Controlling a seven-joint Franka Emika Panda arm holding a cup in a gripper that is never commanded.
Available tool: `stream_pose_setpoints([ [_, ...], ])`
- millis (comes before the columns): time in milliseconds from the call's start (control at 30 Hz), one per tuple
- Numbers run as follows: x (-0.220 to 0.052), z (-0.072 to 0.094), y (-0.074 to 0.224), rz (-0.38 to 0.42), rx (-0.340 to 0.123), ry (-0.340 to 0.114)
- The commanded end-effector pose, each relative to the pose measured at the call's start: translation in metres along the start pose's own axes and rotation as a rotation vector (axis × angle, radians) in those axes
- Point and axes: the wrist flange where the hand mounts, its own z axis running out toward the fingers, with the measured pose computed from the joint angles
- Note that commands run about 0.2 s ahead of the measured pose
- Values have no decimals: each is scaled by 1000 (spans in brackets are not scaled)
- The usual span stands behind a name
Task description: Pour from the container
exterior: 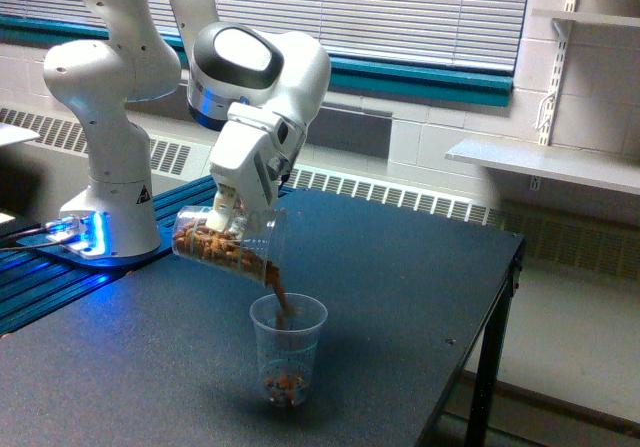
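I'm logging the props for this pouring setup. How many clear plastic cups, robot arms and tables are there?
Clear plastic cups: 2, the tilted container in the gripper and the small cup standing below it
Robot arms: 1
Tables: 1
Total: 4

Around the small cup (288,347) the surface (400,297) lies bare — only overhead is blocked, by the tilted container (228,250) and its claw (226,222).
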Motion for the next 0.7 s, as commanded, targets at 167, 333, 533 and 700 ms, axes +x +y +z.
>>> stream_pose_setpoints([
  [167, 1, -5, -9, -66, -11, 2],
  [333, 1, -6, -11, -75, -13, 4],
  [533, 1, -7, -13, -85, -17, 6],
  [700, 0, -7, -14, -93, -17, 3],
])
